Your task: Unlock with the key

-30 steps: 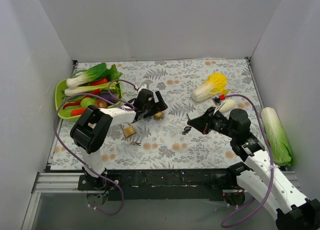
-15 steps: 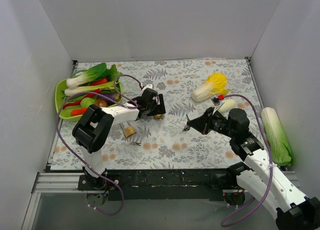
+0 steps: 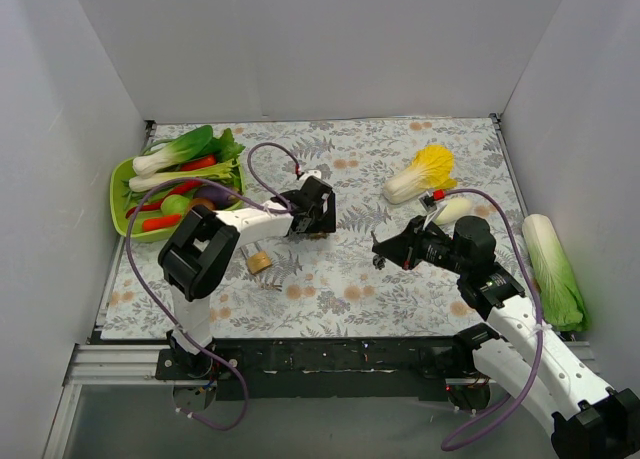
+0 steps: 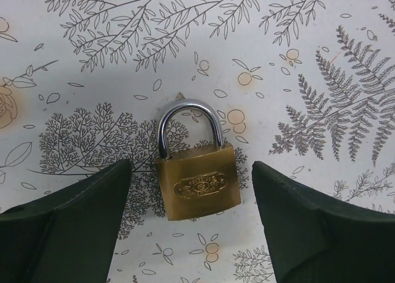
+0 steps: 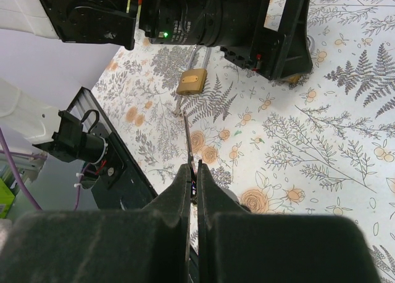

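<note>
A white table cloth (image 3: 400, 289) printed with grey ferns and orange blossoms is being recorded. A brass-yellow body and silvery shackle are being shown by the padlock (image 4: 197, 187); a lime-green tray (image 3: 116, 197) is being noted.

The brass padlock (image 4: 197, 181) bears an embossed oval stamp, but its lettering is too small to read.

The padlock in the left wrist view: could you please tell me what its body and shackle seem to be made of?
The padlock body looks like brass: yellow-gold, dull satin, with a stamped oval emblem. The shackle looks like polished or plated steel: silvery, with bright highlights along its curve.
</note>
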Motion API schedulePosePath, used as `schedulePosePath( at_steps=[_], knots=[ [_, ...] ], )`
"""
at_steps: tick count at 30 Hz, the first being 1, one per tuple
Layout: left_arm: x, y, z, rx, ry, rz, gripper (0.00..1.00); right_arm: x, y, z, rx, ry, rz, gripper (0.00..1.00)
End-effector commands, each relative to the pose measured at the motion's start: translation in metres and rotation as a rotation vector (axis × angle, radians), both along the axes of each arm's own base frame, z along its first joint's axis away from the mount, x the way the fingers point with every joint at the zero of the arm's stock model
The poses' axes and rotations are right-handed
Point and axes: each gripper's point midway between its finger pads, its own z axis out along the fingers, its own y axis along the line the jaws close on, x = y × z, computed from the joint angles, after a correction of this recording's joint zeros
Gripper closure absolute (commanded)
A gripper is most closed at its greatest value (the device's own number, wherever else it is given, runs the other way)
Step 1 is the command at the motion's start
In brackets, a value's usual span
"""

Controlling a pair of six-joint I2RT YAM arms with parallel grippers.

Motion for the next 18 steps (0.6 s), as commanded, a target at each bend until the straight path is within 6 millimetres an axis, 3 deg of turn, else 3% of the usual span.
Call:
schedulePosePath(
  at_steps=[1,18],
  knots=[
    [-0.014,0.018,-0.018,0.155,0.046,-0.006,0.23,0.001,0.0,0.011,0.024,-0.054,0.006,0.99],
    [-0.024,0.014,-0.039,0.259,0.114,-0.056,0.39,-0.001,-0.001,0.009,0.02,-0.056,0.004,0.99]
  ],
)
